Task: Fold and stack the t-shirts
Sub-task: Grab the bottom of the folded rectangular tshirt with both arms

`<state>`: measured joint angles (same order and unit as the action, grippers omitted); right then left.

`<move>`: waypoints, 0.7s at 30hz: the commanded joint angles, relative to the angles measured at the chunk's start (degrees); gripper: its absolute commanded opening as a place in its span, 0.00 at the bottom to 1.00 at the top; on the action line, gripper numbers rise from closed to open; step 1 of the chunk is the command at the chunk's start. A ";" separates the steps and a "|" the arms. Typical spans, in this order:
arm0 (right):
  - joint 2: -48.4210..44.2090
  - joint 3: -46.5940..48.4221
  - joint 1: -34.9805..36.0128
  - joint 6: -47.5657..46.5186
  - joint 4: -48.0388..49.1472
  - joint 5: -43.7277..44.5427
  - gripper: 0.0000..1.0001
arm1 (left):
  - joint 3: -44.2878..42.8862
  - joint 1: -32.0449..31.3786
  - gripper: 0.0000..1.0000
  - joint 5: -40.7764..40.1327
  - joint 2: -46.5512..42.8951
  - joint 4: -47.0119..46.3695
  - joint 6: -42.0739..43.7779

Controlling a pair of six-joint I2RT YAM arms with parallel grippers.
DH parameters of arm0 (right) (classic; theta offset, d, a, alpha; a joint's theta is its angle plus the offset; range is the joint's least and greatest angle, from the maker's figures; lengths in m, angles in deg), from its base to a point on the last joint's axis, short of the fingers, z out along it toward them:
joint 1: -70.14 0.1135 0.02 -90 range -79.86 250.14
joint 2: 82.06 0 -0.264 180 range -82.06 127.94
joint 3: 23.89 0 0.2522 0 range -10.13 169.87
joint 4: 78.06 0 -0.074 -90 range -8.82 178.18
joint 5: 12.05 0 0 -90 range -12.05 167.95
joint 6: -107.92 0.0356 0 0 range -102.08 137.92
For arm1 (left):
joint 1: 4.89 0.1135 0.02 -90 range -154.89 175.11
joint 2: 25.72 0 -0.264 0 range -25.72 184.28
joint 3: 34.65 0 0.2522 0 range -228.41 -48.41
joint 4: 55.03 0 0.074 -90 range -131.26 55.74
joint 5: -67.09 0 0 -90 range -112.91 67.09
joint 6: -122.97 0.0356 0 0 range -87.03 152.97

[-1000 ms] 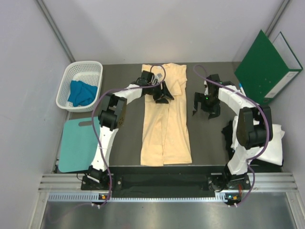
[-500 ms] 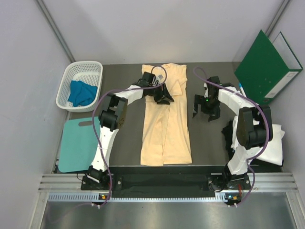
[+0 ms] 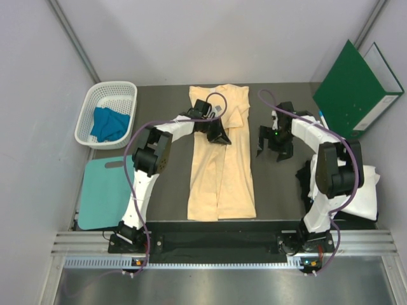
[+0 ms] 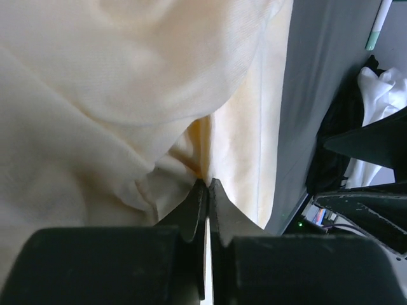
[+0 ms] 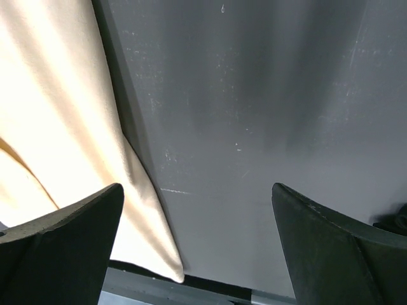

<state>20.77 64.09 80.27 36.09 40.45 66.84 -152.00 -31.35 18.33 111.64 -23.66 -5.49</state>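
One shirt in work: cloth pinched, cross fold due

The peach t-shirt (image 3: 222, 184) is laid lengthwise in the middle of the surface (image 3: 280, 190), with its sides turned in to form a long strip. The left gripper (image 3: 219, 135) is set on the strip's upper part, below the sleeve. Its jaws are closed tight on a pinch of cloth, as seen in the wrist view (image 4: 206, 184). The right gripper (image 3: 275, 147) is held over bare surface just beside the strip's right edge, jaws spread wide, nothing in them.

The step is judged to be a brief pinch to straighten the turned-in side of the strip. A pinch on each side at the same height is called for next. The upper end is then to be lifted level and carried toward the near hem. A one-sided lift is likely to skew the strip.

Not resolved:
- The number of layers caught in the left jaws cannot be told; from above the pinch point is masked by the gripper.
- The white t-shirt (image 3: 365, 190) and dark t-shirt (image 3: 308, 175) at the right edge are partly covered by the right arm, so their fold state cannot be told.
- The blue t-shirt (image 3: 108, 124) is seen bunched in the basket (image 3: 114, 84).
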 commanded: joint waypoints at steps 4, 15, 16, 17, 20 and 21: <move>-0.26 0.05 -1.16 -0.86 1.49 -1.01 1.00 | -2.05 -0.35 0.00 -0.72 -4.29 3.75 2.07; 0.09 -0.91 -1.16 0.02 2.55 -2.33 1.00 | 2.07 -0.35 0.00 -2.38 -11.33 9.71 4.27; 0.27 -0.83 -1.17 0.02 2.55 -2.33 1.00 | 2.51 -0.26 0.00 -2.82 -11.06 10.34 4.70; 0.27 -0.91 -1.08 0.02 2.55 -2.33 1.00 | 2.78 -0.26 0.00 -3.09 -10.89 11.13 4.88; 0.09 -0.91 -1.08 0.11 2.72 -2.68 1.00 | 3.40 -0.26 0.00 -2.04 -9.31 12.98 5.23; -0.08 -1.09 -1.08 0.11 2.81 -2.77 1.00 | 3.05 -0.17 0.04 -2.38 -8.61 13.59 5.50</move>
<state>20.77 63.34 79.73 36.00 41.55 65.00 -150.25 -31.35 15.75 102.51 -15.29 -1.95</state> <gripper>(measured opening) 0.995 0.014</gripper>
